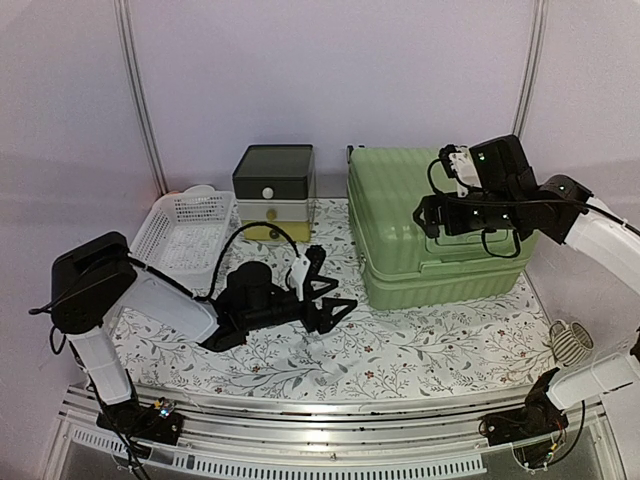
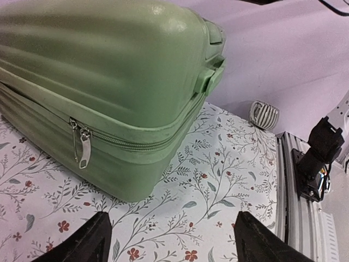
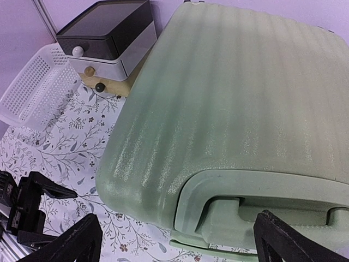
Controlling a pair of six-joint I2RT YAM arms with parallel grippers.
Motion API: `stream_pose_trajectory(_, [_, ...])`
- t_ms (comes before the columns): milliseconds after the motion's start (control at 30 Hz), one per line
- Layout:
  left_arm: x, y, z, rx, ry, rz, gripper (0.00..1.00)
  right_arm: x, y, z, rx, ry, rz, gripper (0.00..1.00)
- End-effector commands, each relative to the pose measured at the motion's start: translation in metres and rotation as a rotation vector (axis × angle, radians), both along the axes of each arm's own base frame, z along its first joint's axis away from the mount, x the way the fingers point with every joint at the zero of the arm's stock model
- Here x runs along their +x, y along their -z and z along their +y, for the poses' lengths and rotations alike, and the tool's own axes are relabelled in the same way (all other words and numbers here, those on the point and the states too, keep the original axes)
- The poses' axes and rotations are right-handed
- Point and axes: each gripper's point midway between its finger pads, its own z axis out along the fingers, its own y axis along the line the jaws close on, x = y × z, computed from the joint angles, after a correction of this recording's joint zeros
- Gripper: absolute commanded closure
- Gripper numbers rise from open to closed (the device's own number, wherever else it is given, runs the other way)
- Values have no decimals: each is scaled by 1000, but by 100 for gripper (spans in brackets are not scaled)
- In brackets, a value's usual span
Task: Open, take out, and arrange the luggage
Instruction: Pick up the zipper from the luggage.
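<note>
- Pale lilac walls enclose a table covered in a floral-print cloth.
- The luggage lies flat at the right rear of the table with its ribbed shell facing up. It is closed, and the zipper pulls hang at a near corner.
- A white mesh basket sits at the left rear.
- A dark-lidded drawer box stands between the basket and the luggage (right up against the basket, apart from the luggage).
- The left gripper is low over the cloth, just left of the luggage. Its jaws are spread wide and hold nothing.
- The right gripper hangs above the luggage, over the recessed handle. Its fingers are parted and empty.
- A small striped object rests near the right edge of the table.
</note>
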Motion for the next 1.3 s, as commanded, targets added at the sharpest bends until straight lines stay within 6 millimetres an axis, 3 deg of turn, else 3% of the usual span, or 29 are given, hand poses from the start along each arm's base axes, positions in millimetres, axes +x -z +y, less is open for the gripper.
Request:
stream_pose_trajectory(0, [12,-5,-7,-10,-22,-72,23,-7,-1,-10,4,17,7,1])
stream_pose_trajectory(233, [24,-1,-20,-16,-1,-182,32,-12,-5,-13,13,18,8,1])
stream_pose_trajectory(267, [31,11,-20,1,-17,-161,35,-12,-6,-13,17,18,9,1])
stream_pose_trajectory(533, [66,33,0,-26,-9,-115,50,-16,-7,-15,21,16,12,1])
stream_pose_trajectory(833, [81,50,1,-12,56,-122,51,-13,-2,-10,15,4,16,1])
stream_pose_trajectory(1267, [99,54,-24,-37,111,-102,53,-9,-2,-4,23,-13,12,1])
